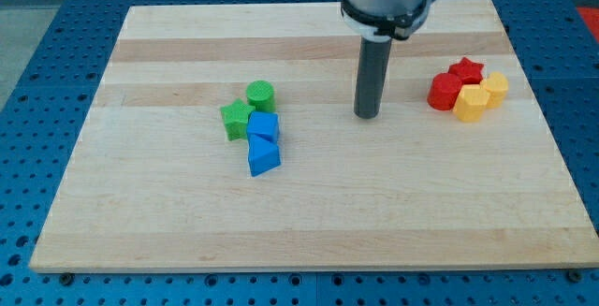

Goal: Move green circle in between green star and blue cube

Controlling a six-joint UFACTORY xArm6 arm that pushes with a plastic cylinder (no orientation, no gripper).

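My tip [366, 116] right of green circle [260, 94]

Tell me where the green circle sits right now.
The green circle sits left of the board's centre, at the top of a cluster, touching the green star at its lower left and the blue cube just below, well left of my tip.

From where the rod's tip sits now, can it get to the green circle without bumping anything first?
Probably yes. My tip stands on bare board to the view's right of the green circle, with no block between them. The green star and blue cube sit just below the circle, so a leftward approach looks free.
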